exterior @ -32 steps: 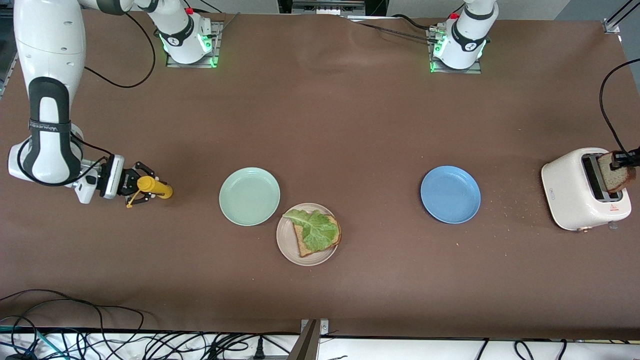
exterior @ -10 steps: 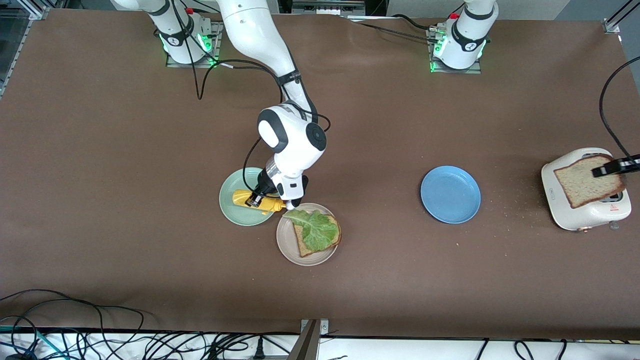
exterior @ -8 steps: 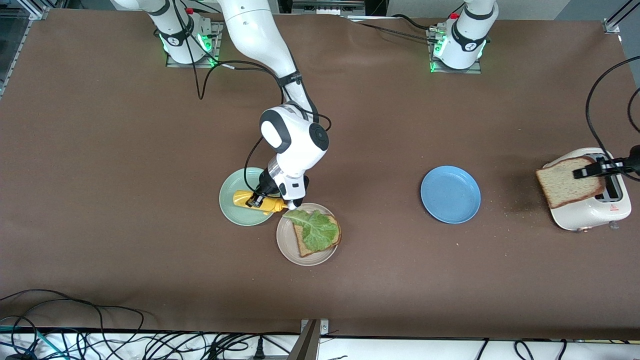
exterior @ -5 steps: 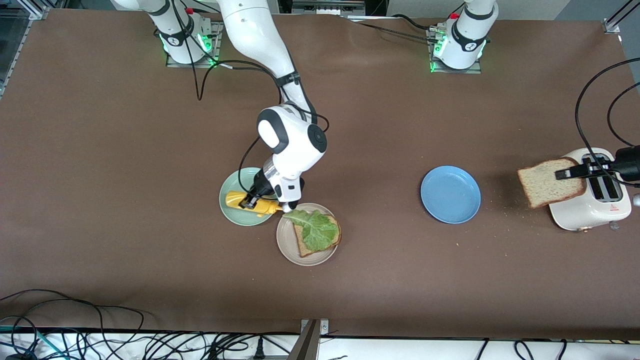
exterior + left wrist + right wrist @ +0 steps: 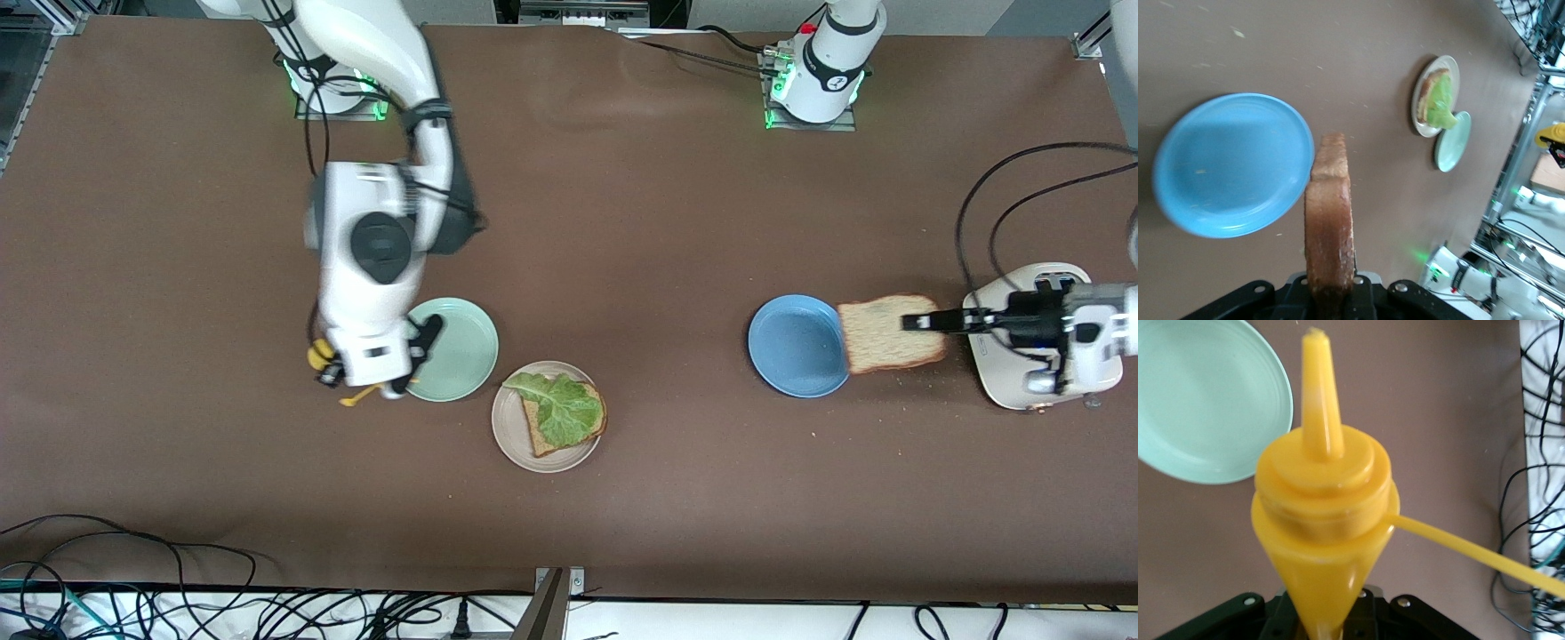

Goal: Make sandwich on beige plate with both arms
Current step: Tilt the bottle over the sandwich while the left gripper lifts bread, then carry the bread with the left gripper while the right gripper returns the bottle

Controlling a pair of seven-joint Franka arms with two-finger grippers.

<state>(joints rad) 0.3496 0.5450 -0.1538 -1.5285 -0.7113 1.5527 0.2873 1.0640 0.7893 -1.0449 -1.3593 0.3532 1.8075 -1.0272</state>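
Observation:
The beige plate (image 5: 511, 436) holds one brown bread slice (image 5: 539, 437) with a green lettuce leaf (image 5: 560, 404) on top. My left gripper (image 5: 916, 323) is shut on a second bread slice (image 5: 889, 336) and holds it in the air over the table at the blue plate's edge, between that plate and the toaster. In the left wrist view the gripper (image 5: 1330, 297) grips the slice (image 5: 1329, 213) edge-on, and the beige plate (image 5: 1451, 70) shows far off. My right gripper (image 5: 336, 373) is shut on a yellow squeeze bottle (image 5: 1321, 500), nozzle down, over the table beside the mint-green plate.
A mint-green plate (image 5: 458, 356) lies next to the beige plate, toward the right arm's end. A blue plate (image 5: 796, 347) lies toward the left arm's end. A white toaster (image 5: 1005, 373) stands at that end, with crumbs around it. Cables run along the table's near edge.
My right gripper has swung the yellow bottle away from the beige plate, across the mint-green plate, toward the right arm's end. My left gripper has carried the bread slice from the toaster to the blue plate's edge.

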